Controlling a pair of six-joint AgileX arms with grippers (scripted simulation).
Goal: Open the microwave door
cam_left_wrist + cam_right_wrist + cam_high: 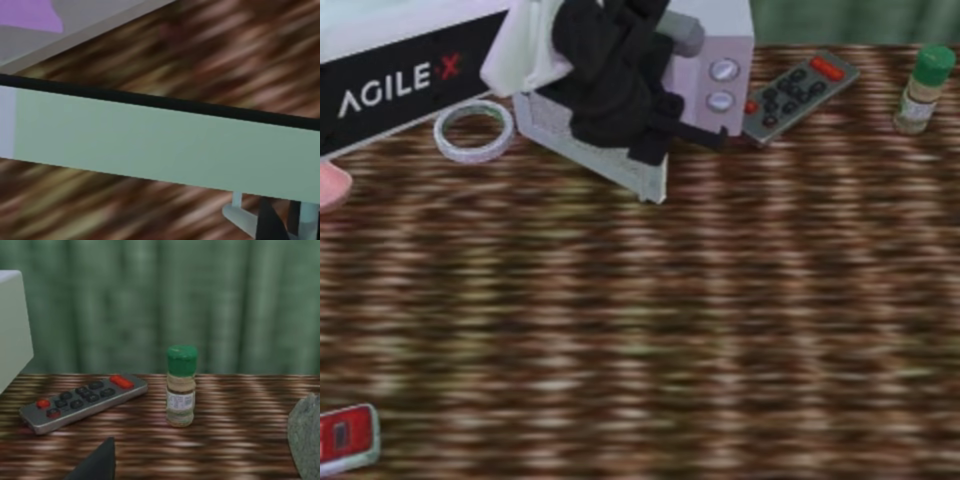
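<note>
The pale grey microwave [720, 40] stands at the table's back, its two silver knobs facing front. The microwave door [590, 155] is swung out at an angle, with its free edge toward the table's middle. My left arm reaches over the oven, and my left gripper [652, 152] sits at that free edge. In the left wrist view the door [160, 145] spans the frame. Black fingertips [270, 225] are shut on the slim handle bar [245, 220]. My right arm is outside the top view; a dark tip of my right gripper [100, 465] shows low over the table.
A grey remote [800, 92] [82, 400] lies right of the microwave, and a green-capped spice bottle [925, 88] [181, 385] stands farther right. A tape roll [473, 130] lies left of the door. A red-and-white object [345, 438] sits at the front left corner.
</note>
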